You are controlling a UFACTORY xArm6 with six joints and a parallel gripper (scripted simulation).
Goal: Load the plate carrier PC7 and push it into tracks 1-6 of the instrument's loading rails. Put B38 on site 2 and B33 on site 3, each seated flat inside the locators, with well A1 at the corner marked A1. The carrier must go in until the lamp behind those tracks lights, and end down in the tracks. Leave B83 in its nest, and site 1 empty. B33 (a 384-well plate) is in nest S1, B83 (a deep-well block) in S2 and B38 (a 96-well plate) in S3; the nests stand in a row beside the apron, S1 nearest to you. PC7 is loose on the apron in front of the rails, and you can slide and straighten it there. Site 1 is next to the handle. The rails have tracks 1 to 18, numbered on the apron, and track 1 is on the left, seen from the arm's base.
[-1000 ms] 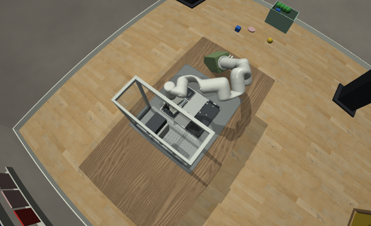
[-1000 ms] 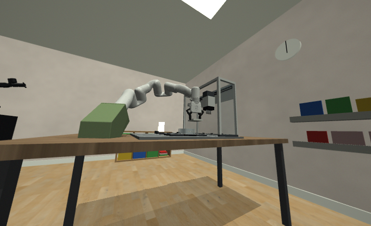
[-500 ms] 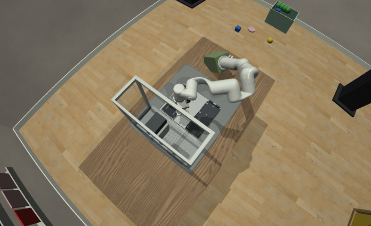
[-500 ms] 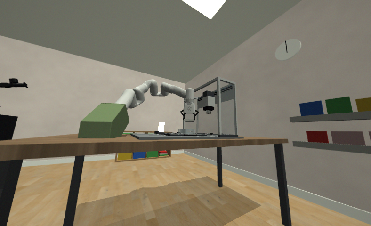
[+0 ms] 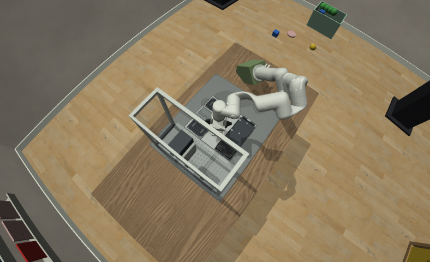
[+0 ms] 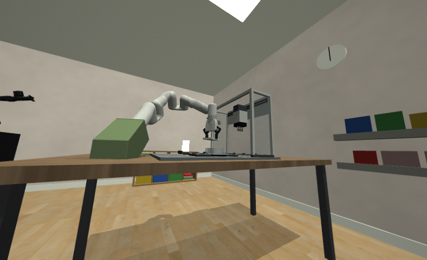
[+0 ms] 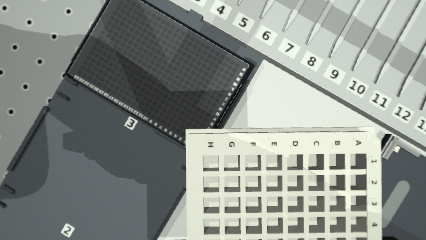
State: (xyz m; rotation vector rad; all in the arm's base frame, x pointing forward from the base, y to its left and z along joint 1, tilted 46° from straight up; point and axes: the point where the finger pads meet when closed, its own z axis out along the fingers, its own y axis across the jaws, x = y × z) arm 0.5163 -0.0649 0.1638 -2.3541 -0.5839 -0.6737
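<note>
My gripper [image 5: 218, 125] [image 6: 211, 136] is shut on B38, a cream 96-well plate [image 7: 285, 194] [image 6: 208, 138], held level above the apron [image 5: 211, 141] [image 7: 280, 95]. Its row letters H to A and columns 1 to 4 show in the wrist view. PC7, the dark carrier [image 5: 242, 130] [image 7: 100, 195], lies on the apron with its far end by the track numbers. B33, a dark 384-well plate [image 5: 225, 149] [image 7: 155, 70], lies on site 3. Site 2 is bare. B83 [image 5: 204, 113] is in the middle nest, partly hidden by the arm. The fingertips are outside the wrist view.
The rails [image 5: 207, 164] [image 7: 372, 32] lie beyond the apron under the instrument's pale frame [image 5: 191, 111] [image 6: 251, 128]. A dark pipetting head [image 5: 180, 142] [image 6: 240, 116] hangs inside. Nest S3 [image 5: 196, 127] [image 7: 412, 200] lies beside the apron, beyond the held plate.
</note>
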